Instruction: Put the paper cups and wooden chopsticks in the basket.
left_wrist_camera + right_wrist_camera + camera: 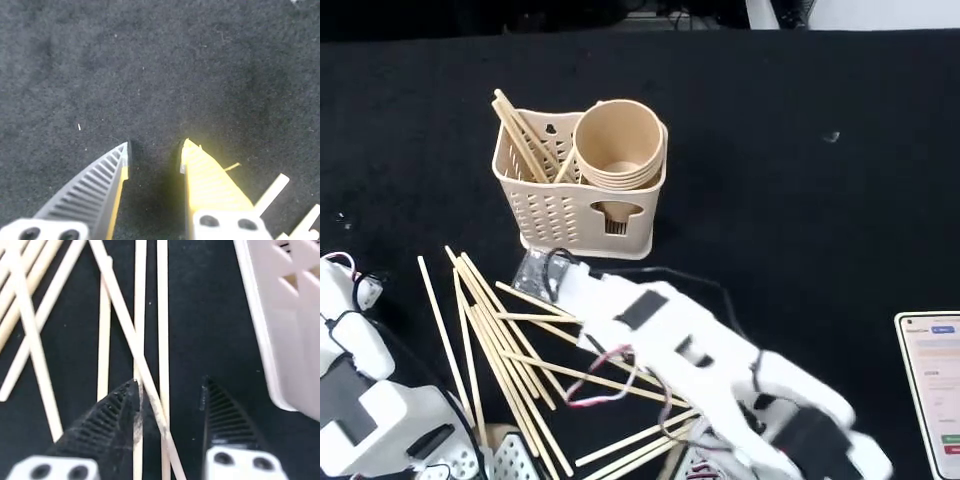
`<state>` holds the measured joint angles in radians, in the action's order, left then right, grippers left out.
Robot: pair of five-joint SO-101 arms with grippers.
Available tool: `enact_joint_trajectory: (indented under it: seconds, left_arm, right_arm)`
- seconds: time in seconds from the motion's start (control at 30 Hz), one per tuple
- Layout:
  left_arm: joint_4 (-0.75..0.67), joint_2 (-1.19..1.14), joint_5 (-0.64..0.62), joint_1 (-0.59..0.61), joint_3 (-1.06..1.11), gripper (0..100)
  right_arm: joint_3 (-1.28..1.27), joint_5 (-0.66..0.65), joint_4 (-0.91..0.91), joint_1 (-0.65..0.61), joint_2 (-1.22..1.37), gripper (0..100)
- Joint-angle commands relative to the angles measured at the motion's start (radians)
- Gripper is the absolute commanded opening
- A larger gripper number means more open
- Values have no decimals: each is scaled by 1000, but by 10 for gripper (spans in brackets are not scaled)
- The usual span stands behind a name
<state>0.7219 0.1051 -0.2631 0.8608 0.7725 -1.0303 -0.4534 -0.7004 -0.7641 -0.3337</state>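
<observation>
A beige perforated basket stands on the black cloth with nested paper cups in its right half and several chopsticks leaning in its left half. Many loose wooden chopsticks lie scattered in front of it. My right gripper sits low just before the basket's front wall. In its wrist view the right gripper is open, with a few chopsticks running between its fingers and the basket wall close beside. My left gripper is open over bare cloth, holding nothing.
The left arm rests at the near left corner, beside the chopstick pile. A phone lies at the right edge. Chopstick ends lie close to the left gripper. Open black cloth stretches behind and to the right of the basket.
</observation>
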Motion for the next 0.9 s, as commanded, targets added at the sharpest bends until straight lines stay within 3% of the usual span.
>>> enact_joint_trajectory:
  seconds: [0.0,0.13,0.27,0.33,0.87]
  left_arm:
    - [-6,25,-6,-31,-2,180]
    - [-8,25,-6,-31,1,180]
    - [-8,26,-6,-31,2,180]
    - [-8,26,-6,-31,4,180]
    - [-8,26,-6,-31,4,180]
  right_arm:
    - [97,6,-11,-11,99,204]
    - [143,6,-43,-9,168,184]
    - [148,5,-38,-9,183,4]
    - [150,6,-46,-8,183,41]
    - [145,14,-229,-9,-124,11]
